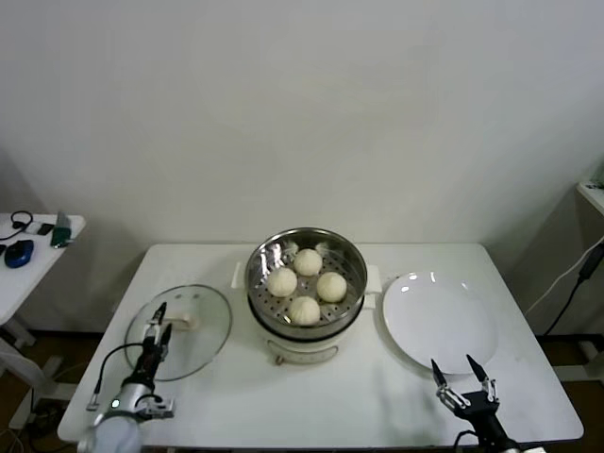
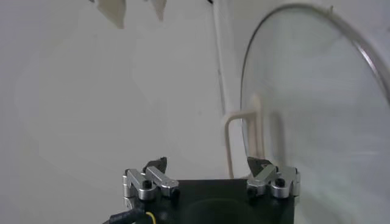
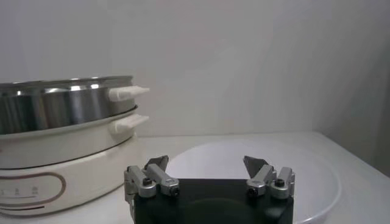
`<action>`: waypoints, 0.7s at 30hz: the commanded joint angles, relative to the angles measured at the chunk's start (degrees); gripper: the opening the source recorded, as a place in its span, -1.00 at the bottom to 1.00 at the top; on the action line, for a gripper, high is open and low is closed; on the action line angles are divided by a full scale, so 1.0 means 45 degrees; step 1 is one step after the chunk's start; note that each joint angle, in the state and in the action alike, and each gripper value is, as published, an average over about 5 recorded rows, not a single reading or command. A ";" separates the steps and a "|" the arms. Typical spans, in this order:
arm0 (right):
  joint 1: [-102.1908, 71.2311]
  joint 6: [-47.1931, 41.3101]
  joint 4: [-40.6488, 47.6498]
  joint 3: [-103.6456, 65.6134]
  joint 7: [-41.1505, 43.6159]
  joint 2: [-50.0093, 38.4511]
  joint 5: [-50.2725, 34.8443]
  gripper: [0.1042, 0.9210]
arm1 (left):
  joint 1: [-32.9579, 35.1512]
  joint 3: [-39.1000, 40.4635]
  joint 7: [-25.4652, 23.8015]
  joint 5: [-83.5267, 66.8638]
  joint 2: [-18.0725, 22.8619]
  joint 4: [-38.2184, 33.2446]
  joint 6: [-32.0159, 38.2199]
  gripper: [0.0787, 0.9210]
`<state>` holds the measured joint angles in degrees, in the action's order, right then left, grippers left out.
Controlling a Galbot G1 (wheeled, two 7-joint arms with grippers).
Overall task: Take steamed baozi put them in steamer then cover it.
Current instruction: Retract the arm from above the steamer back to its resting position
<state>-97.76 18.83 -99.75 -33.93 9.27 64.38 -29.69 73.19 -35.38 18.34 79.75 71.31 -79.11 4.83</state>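
The steamer (image 1: 307, 283), a shiny steel pot on a white base, stands at the table's middle and is uncovered. Several cream-white baozi (image 1: 308, 261) lie on its perforated tray. The glass cover (image 1: 193, 344) lies flat on the table left of the steamer, with its cream handle (image 1: 186, 321) at centre. My left gripper (image 1: 160, 319) is open and empty over the cover's left part, close to the handle (image 2: 234, 143); the cover's glass (image 2: 317, 122) shows in the left wrist view. My right gripper (image 1: 452, 362) is open and empty at the white plate's front edge. The steamer (image 3: 61, 134) also shows in the right wrist view.
An empty white plate (image 1: 439, 321) lies right of the steamer and shows under my right gripper (image 3: 207, 163) in the right wrist view (image 3: 304, 176). A small side table (image 1: 38, 255) with a blue mouse (image 1: 17, 253) stands at the far left. A cable (image 1: 576, 278) hangs at the right.
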 commanded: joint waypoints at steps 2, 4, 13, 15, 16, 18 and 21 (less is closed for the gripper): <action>-0.0245 0.0219 0.0028 -0.0042 -0.0054 0.0350 0.0170 0.76 | -0.1365 0.0090 0.0274 0.1000 -0.0005 0.1441 -0.0117 0.77; -0.0251 0.0245 0.0048 -0.0029 -0.0062 0.0387 0.0209 0.76 | -0.1414 0.0088 0.0259 0.1091 -0.0001 0.1465 -0.0161 0.76; -0.0154 0.0277 0.0185 0.0020 -0.0078 0.0487 0.0349 0.76 | -0.1389 0.0107 0.0200 0.1293 0.0224 0.1523 -0.0259 0.27; -0.0136 0.0285 0.0198 0.0026 -0.0086 0.0503 0.0362 0.76 | -0.1363 0.0111 0.0181 0.1308 0.0297 0.1495 -0.0274 0.12; -0.0128 0.0288 0.0203 0.0028 -0.0089 0.0515 0.0374 0.76 | -0.1347 0.0114 0.0171 0.1306 0.0329 0.1479 -0.0286 0.06; -0.0114 0.0289 0.0207 0.0030 -0.0102 0.0542 0.0399 0.76 | -0.1317 0.0117 0.0143 0.1300 0.0389 0.1449 -0.0315 -0.08; -0.0091 0.0291 0.0207 0.0032 -0.0119 0.0576 0.0439 0.76 | -0.1239 0.0118 0.0021 0.1231 0.0454 0.1331 -0.0372 -0.29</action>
<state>-98.15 19.97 -98.88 -33.79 8.81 66.61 -28.09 68.27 -34.90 18.73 84.73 72.89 -73.53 3.43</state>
